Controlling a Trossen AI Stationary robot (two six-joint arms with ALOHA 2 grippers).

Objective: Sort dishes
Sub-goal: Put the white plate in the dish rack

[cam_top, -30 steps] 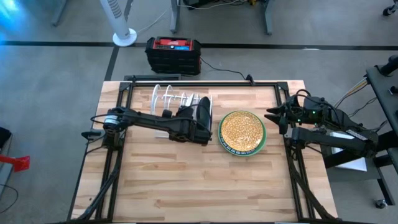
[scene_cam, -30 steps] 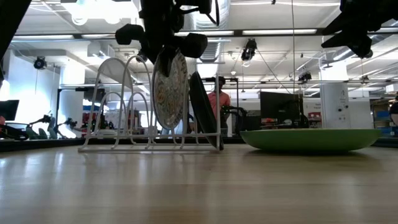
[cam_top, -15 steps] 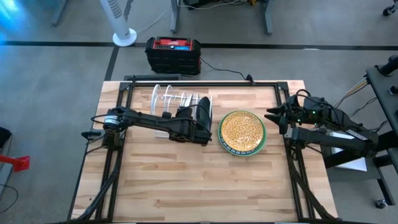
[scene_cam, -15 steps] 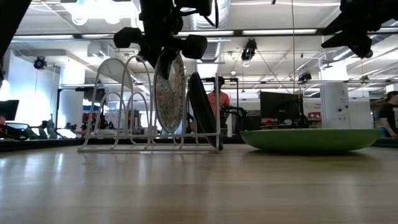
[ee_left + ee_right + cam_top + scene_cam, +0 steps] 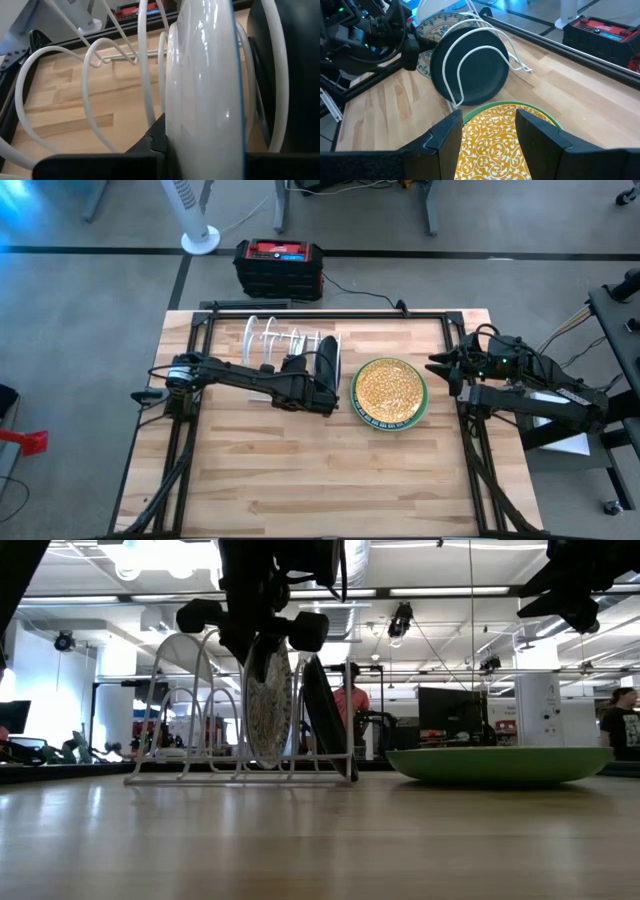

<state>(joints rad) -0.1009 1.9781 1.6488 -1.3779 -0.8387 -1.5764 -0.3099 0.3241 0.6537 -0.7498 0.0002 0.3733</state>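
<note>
A white wire rack (image 5: 268, 336) stands at the table's far left. A dark teal plate (image 5: 470, 70) stands on edge in its rightmost slot. Beside it, a white plate with a blue floral pattern (image 5: 267, 712) stands on edge between the rack's wires, with my left gripper (image 5: 262, 645) shut on it from above. A mustard-yellow plate (image 5: 390, 388) lies on a light green plate (image 5: 500, 765) flat on the table, right of the rack. My right gripper (image 5: 437, 366) hovers open at the right edge, above and apart from these. My left gripper pinches the floral plate's upper rim (image 5: 202, 125) between its two fingers, one on each face. The fingers (image 5: 156, 144) come slanting down from the table's left. The plate hangs upright, its lower rim down between the rack's wires; whether it rests on the base I cannot tell.
A black-and-red box (image 5: 280, 266) and a fan base (image 5: 200, 240) sit on the floor beyond the far edge. Bare wood (image 5: 330, 480) fills the table's near half. People (image 5: 352, 700) stand in the room behind.
My left gripper has sunk a little and rolled slightly, still shut. The floral plate has gone down deeper between the rack's wires and turned from a slight tilt to more upright and edge-on.
</note>
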